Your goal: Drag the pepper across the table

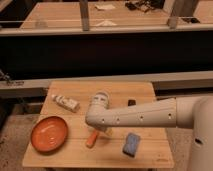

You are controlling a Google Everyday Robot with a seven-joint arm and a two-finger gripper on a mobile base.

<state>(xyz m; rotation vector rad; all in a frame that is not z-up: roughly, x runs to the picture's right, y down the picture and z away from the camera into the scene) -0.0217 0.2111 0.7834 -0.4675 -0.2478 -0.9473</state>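
A: At the front middle of the desk (117,91), the pepper (91,139) lies flat between the orange bowl (49,133) and the blue sponge (131,144). Gripper?
B: The gripper (101,129) is at the pepper's far end, under the arm, probably placed for dragging. Open or closed: cannot tell.
A: Axis?
B: Diagonal, with the far end to the right and the near end to the left.

Gripper (102,130) low over table (117,92), at upper end of pepper (91,140); plate (49,134) nearby.
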